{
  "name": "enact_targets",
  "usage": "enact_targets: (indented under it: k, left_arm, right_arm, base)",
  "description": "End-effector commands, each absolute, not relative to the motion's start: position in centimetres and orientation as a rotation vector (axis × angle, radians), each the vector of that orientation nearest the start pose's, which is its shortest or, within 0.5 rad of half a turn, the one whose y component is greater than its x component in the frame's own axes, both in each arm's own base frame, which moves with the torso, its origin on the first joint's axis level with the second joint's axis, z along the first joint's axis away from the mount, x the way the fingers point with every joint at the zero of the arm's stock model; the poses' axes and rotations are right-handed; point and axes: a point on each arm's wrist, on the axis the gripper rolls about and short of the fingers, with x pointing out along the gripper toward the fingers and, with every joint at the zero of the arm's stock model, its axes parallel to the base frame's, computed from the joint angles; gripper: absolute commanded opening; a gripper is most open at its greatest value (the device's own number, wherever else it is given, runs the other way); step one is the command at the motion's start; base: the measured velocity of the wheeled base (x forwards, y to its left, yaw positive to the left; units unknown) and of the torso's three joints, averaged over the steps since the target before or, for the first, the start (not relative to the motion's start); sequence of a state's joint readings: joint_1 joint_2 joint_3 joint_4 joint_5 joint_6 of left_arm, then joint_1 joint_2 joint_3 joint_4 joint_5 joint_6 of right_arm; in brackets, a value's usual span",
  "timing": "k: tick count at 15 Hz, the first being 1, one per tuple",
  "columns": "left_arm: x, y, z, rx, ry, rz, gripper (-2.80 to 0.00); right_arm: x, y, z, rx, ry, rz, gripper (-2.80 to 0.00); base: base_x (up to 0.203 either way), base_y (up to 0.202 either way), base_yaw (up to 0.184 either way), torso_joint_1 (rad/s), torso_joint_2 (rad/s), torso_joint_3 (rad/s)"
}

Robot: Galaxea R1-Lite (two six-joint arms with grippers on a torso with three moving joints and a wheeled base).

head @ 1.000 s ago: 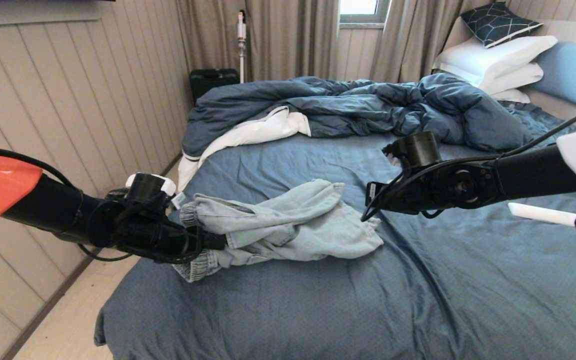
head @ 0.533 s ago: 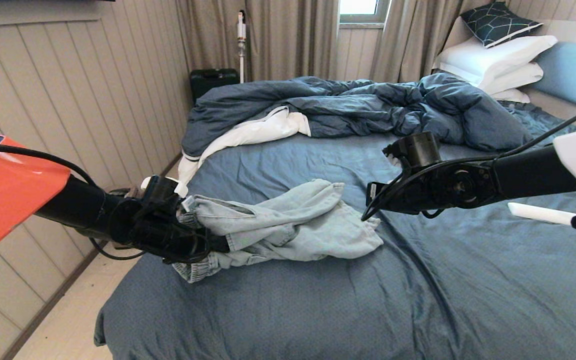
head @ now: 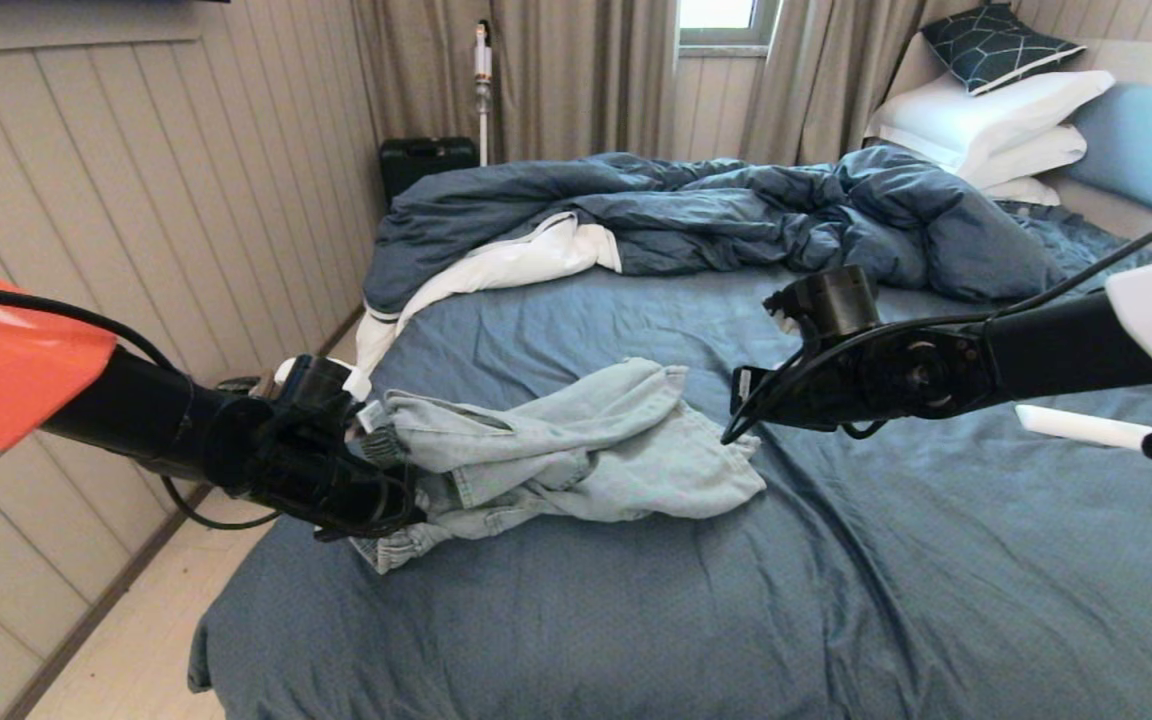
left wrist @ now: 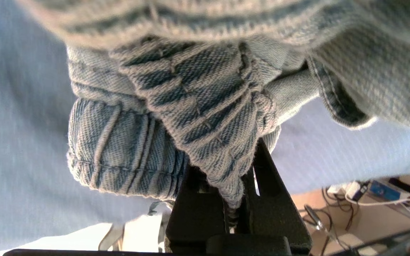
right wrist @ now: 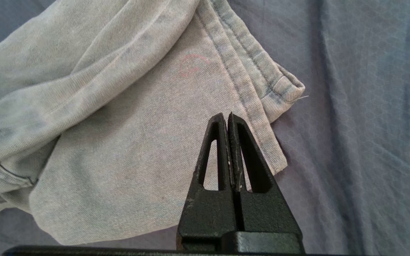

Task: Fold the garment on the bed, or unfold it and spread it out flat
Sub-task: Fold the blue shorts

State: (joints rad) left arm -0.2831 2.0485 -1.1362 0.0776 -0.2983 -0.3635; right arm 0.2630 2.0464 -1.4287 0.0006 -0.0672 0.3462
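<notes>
Shorts (head: 576, 450) lie crumpled near the bed's (head: 836, 600) front-left edge, long axis running left to right, gathered waistband pinched by the low left gripper (left wrist: 238, 199), while the right gripper (right wrist: 228, 119), fingers pressed together empty, hovers over the hem end.

Quick count: one bed (head: 836, 600), and on it one pair of pale denim shorts (head: 586, 450), bunched up near the left edge. One dark blue duvet (head: 736, 215) is heaped across the far side. Pillows: three white ones (head: 996, 120) stacked at the far right corner, plus one dark patterned cushion (head: 996, 45) on top. Two robot grippers, the left gripper (left wrist: 238, 199) and the right gripper (right wrist: 228, 142). One black case (head: 428, 160) sits past the bed's far left corner.
</notes>
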Motion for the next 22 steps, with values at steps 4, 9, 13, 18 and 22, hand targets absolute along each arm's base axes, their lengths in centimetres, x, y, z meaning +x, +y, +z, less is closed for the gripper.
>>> enact_targets:
  k: [4,9,13,18,22]
  left_arm:
    - [32.2,-11.6,11.6,-0.323,1.063,-0.395,-2.80]
    - [27.9,-13.2,11.5,-0.270,1.123,-0.461,-2.80]
    - [26.8,-13.4,10.7,-0.247,1.158,-0.470,-2.80]
    - [27.6,-13.7,10.1,-0.252,1.124,-0.470,0.00]
    - [27.1,-13.4,10.5,-0.258,1.107,-0.472,0.00]
  right_arm:
    - [39.1,10.4,17.1,0.237,0.631,0.082,-2.80]
    - [39.0,10.6,17.5,0.233,0.620,0.090,-2.80]
    - [39.2,11.0,17.5,0.227,0.621,0.100,-2.80]
    - [39.2,11.1,17.2,0.226,0.630,0.101,-2.80]
    - [39.1,11.2,17.2,0.224,0.630,0.103,-2.80]
  base:
    - [0.000,0.000,0.000,0.000,0.00,0.000]
    - [0.000,0.000,0.000,0.000,0.00,0.000]
    - [0.000,0.000,0.000,0.000,0.00,0.000]
    - [0.000,0.000,0.000,0.000,0.00,0.000]
    - [0.000,0.000,0.000,0.000,0.00,0.000]
